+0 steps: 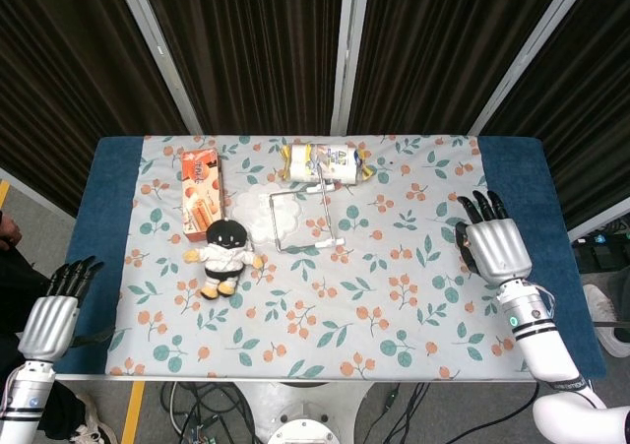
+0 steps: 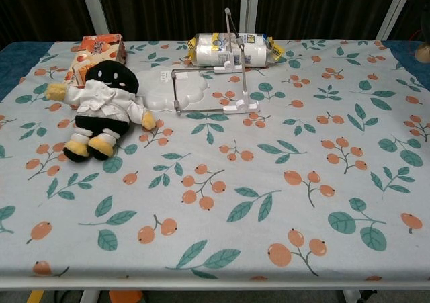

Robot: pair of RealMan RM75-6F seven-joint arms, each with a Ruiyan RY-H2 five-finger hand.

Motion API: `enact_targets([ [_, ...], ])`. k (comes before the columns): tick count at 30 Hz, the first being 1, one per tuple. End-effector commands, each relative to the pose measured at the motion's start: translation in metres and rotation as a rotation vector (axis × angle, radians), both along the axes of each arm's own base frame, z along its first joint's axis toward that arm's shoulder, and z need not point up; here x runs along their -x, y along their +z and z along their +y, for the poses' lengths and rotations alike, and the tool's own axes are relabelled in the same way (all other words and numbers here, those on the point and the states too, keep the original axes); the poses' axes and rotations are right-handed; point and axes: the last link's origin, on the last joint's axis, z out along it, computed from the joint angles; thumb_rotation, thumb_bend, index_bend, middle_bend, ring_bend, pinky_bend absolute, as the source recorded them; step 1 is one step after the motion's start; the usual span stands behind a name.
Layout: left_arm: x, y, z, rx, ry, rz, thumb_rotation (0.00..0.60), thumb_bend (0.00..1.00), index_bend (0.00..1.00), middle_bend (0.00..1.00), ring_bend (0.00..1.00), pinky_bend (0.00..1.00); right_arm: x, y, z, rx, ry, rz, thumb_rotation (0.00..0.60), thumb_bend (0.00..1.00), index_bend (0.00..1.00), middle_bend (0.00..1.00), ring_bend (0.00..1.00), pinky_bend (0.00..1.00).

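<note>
A small golden bell is in hand: the right hand (image 1: 495, 248) hovers over the table's (image 1: 512, 173) right edge, holding it, fingers partly curled and pointing toward the far edge, and the left hand (image 1: 49, 317) hangs off the near left corner, empty with fingers apart. Nearest the right hand is a wire stand (image 1: 302, 218) mid-table; a doll (image 1: 223, 255), box (image 1: 200, 193) and packet (image 1: 325, 162) lie untouched leftward.

Plush doll (image 1: 223, 257) beside biscuit box (image 1: 200, 192); dark curtains (image 1: 246, 50) behind.
</note>
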Motion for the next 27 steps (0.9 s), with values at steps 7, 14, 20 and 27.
enact_targets([
  [7, 0.002, 0.0, -0.001, 0.001, 0.007, -0.001, 0.6, 0.06, 0.08, 0.04, 0.0, 0.02, 0.013, -0.005, -0.002, 0.056, -0.015, 0.087, 0.6, 0.45, 0.71, 0.14, 0.0, 0.0],
  [14, 0.0, -0.004, 0.0, 0.016, -0.001, 0.001, 0.6, 0.06, 0.08, 0.04, 0.0, 0.02, 0.01, 0.002, -0.003, 0.106, 0.06, 0.163, 0.6, 0.45, 0.71, 0.14, 0.0, 0.0],
  [20, 0.001, -0.003, 0.0, 0.007, 0.007, -0.002, 0.6, 0.06, 0.08, 0.04, 0.0, 0.02, 0.007, -0.014, 0.01, -0.134, -0.116, -0.122, 0.6, 0.45, 0.72, 0.13, 0.0, 0.0],
  [27, 0.001, -0.003, -0.001, 0.014, 0.008, 0.002, 0.6, 0.06, 0.08, 0.04, 0.0, 0.02, 0.02, -0.018, 0.0, -0.063, -0.174, -0.145, 0.6, 0.45, 0.72, 0.14, 0.0, 0.0],
])
